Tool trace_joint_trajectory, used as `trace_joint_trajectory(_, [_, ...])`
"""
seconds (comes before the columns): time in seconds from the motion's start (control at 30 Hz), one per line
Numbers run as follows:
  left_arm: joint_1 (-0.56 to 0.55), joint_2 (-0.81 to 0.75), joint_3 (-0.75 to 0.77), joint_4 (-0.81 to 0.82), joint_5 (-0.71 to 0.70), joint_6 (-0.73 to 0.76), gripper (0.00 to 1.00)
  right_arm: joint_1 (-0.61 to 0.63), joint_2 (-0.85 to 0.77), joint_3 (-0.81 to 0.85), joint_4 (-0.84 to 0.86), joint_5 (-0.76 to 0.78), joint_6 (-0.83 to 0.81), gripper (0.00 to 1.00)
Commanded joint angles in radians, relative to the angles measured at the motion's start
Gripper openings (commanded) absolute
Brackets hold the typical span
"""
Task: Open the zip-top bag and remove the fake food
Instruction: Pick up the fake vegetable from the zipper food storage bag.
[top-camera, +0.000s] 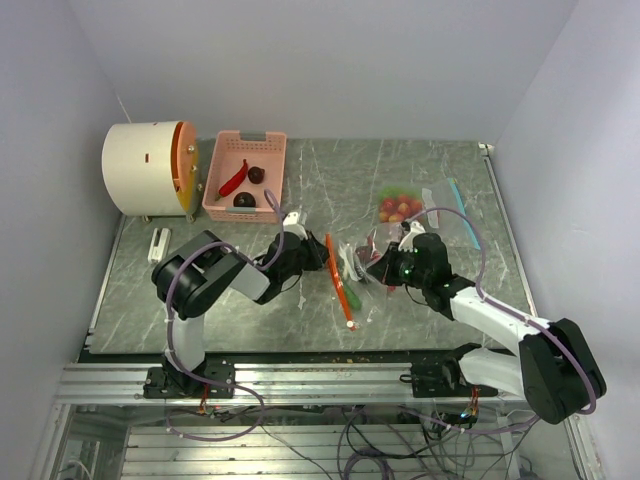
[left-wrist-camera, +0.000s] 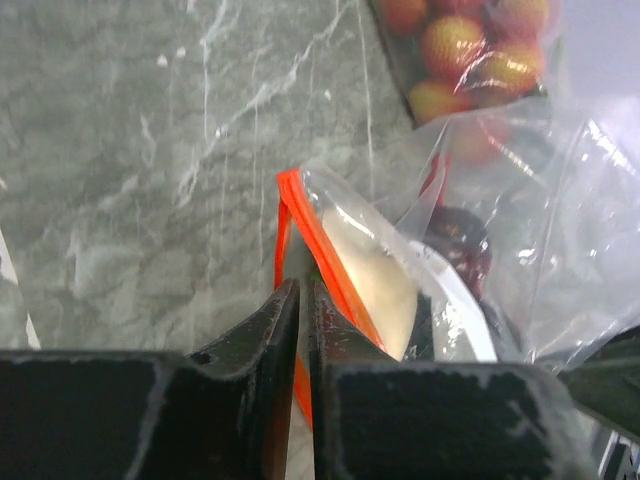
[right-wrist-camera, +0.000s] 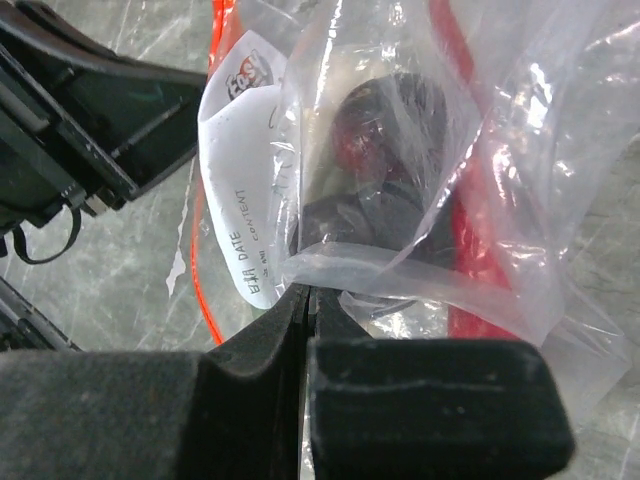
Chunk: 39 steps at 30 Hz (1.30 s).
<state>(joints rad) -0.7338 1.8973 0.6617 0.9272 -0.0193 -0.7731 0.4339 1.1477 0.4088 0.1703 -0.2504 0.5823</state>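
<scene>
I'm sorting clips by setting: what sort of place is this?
Probably a robotics lab test cell: plain white walls box in a marble-look table, fronted by an aluminium mounting rail.

left arm folded at the elbow, forearm low, reaching toward the right gripper. left gripper jaws nearly together, thin slit between tips. right arm stretched low, its gripper's jaws fully closed, tips touching. grippers tip-to-tip, near, apart

pink basket, white drum, marble table
</scene>
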Motion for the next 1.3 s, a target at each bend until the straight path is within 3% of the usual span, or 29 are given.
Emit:
trace_joint_trajectory(0.0, [0.002,0.034,-0.043,0.104,0.082,-0.026,0.21,0.005,0.007,0.039,-0.045,0.055,-0.038,0.00])
trace_joint_trajectory(0.1, [0.002,0.020,-0.072,0.122,0.096,-0.035,0.24,0.005,0.013,0.057,-0.074,0.084,-0.057,0.00])
trace_joint_trajectory(0.23, [-0.006,0.013,-0.124,0.210,0.137,-0.085,0.37,0.005,0.004,0.058,-0.076,0.092,-0.065,0.00])
trace_joint_trajectory(0.47, [-0.058,0.047,-0.177,0.352,0.123,-0.187,0.39,0.005,0.030,0.052,-0.044,0.077,-0.052,0.00])
trace_joint_trajectory(0.6, [-0.121,0.048,-0.128,0.272,0.097,-0.166,0.39,0.004,0.026,0.051,-0.046,0.080,-0.055,0.00])
trace_joint_trajectory(0.73, [-0.167,0.032,-0.052,0.092,0.024,-0.107,0.40,0.005,0.016,0.049,-0.050,0.079,-0.056,0.00])
trace_joint_trajectory(0.83, [-0.175,0.031,-0.044,0.064,-0.003,-0.105,0.42,0.005,0.008,0.044,-0.053,0.079,-0.056,0.00])
trace_joint_trajectory(0.9, [-0.177,0.023,-0.043,0.037,-0.036,-0.104,0.59,0.005,0.002,0.040,-0.054,0.079,-0.057,0.00])
trace_joint_trajectory(0.97, [-0.180,0.016,-0.038,-0.005,-0.055,-0.095,0.68,0.004,0.001,0.036,-0.054,0.079,-0.057,0.00])
trace_joint_trajectory(1.13, [-0.194,0.010,-0.021,-0.069,-0.086,-0.086,0.78,0.005,0.001,0.034,-0.046,0.073,-0.054,0.00])
trace_joint_trajectory(1.27, [-0.212,0.025,0.007,-0.095,-0.110,-0.094,0.78,0.005,0.003,0.033,-0.036,0.067,-0.050,0.00])
